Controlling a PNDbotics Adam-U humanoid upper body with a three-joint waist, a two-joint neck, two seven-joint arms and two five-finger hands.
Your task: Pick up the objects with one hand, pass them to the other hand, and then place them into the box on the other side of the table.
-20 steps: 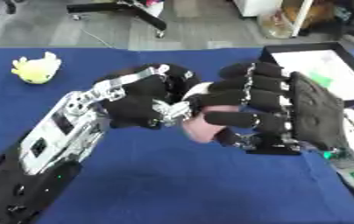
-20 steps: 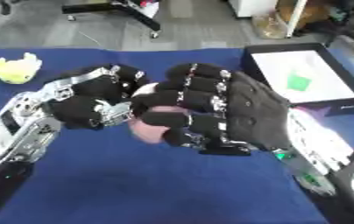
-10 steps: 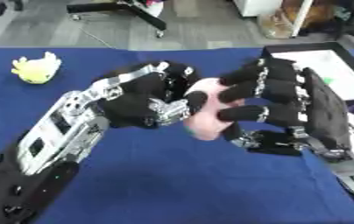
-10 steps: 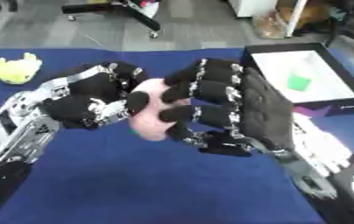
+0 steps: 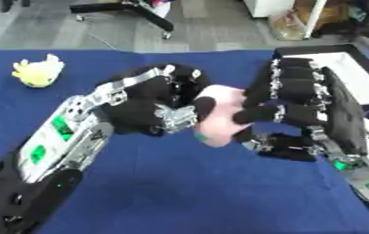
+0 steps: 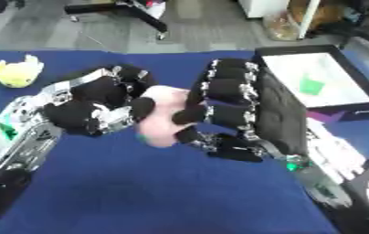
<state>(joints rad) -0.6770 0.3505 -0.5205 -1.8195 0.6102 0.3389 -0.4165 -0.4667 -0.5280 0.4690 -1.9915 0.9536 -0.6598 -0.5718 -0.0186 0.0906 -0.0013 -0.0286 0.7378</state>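
Mid-table: left hand (image 5: pixel 152 107) and right hand (image 6: pixel 235 109) both curl around pink object (image 6: pixel 162 116); yellow toy (image 5: pixel 37 72) far left, box (image 6: pixel 355 98) far right

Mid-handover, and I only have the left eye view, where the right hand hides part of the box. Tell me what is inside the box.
Observer: The right eye view shows most of the box. One green thing lies on its white floor.
Operator: Report the near wall too.
Observer: The black near wall shows only in its right part, with a purple bit at the left end of that part. I cannot tell what that is.
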